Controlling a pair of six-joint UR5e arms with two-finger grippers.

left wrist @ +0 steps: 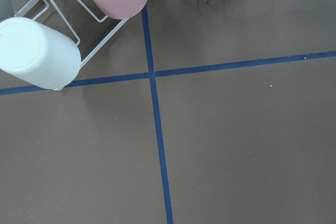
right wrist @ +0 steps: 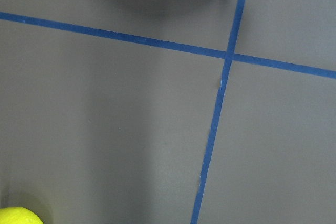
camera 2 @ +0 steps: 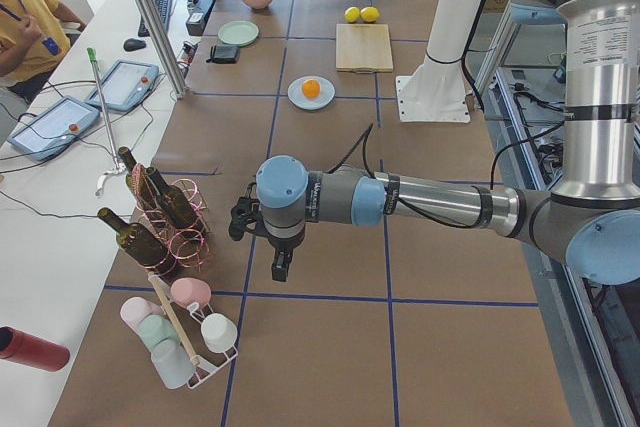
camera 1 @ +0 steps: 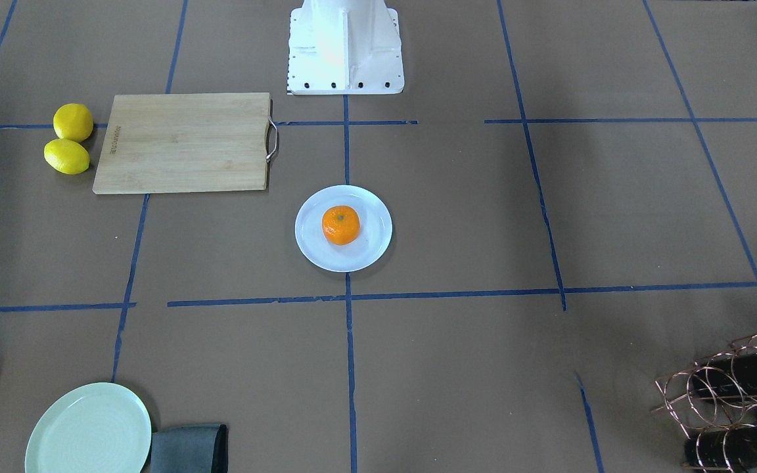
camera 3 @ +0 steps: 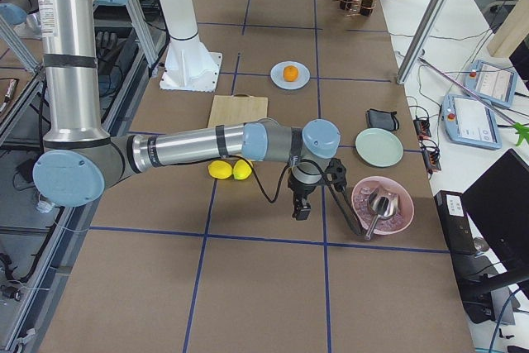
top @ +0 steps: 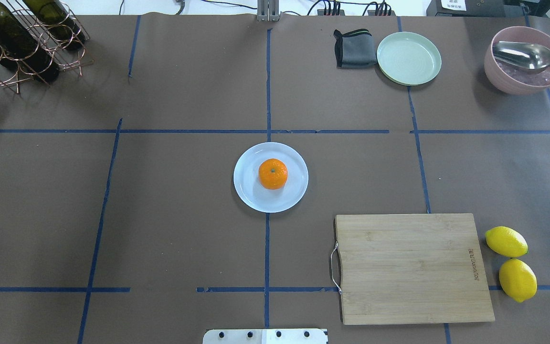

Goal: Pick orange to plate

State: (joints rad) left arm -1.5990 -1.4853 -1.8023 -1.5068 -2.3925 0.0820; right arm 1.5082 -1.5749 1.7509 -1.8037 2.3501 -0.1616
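Light was bright and even; the white base [camera 1: 345, 46] glared, soft broad shadows crossed the table [camera 1: 615, 217], focus was sharp.

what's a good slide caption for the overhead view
Orange resting on the white plate, with a cutting board and two lemons nearby.

Opposing overhead and front cameras share the plate [top: 251, 196].

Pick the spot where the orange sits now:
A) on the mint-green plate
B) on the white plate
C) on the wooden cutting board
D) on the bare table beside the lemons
B: the orange sits near the middle of the white plate, well inside its rim.
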